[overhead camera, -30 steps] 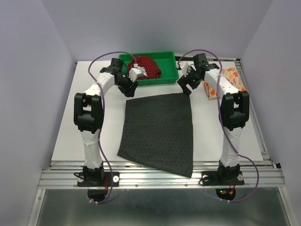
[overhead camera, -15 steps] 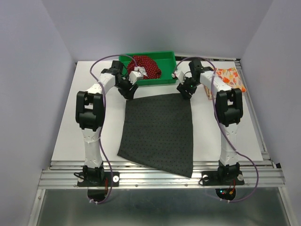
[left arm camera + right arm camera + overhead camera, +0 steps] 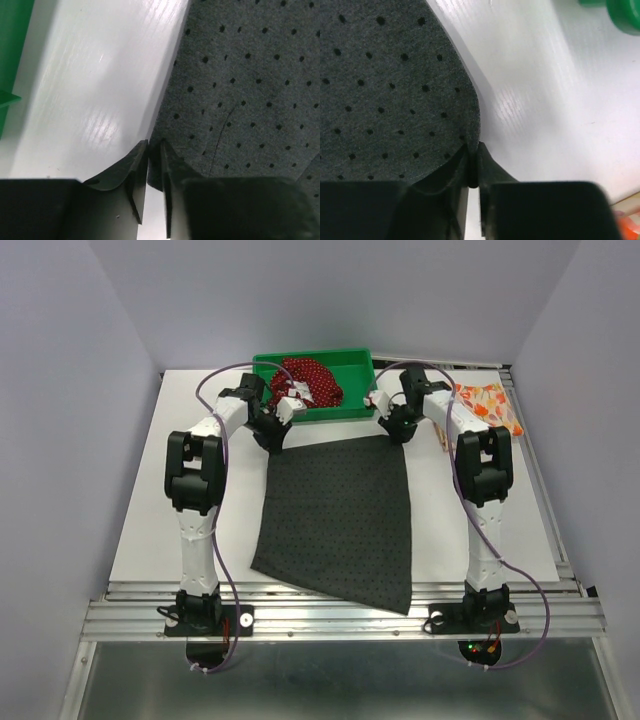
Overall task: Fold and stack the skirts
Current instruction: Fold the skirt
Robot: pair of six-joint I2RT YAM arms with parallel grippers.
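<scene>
Charcoal-grey skirt [image 3: 335, 515] spread flat mid-frame, pinched at its two upper corners.
Upper corners taken by left gripper [image 3: 153, 150] and right gripper [image 3: 472, 155], each pressed together on the cloth edge; best lifted evenly, edge taut, then carried toward the bottom of the frame for a square fold. Depth of cloth between the jaws hard to judge; most of the skirt cut off in both wrist views.

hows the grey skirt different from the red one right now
The grey skirt lies spread flat on the table; the red skirt sits bunched in the tray. The left gripper and right gripper each pinch a far corner of the grey skirt; nothing holds the red skirt. Both are dotted cloth.
</scene>
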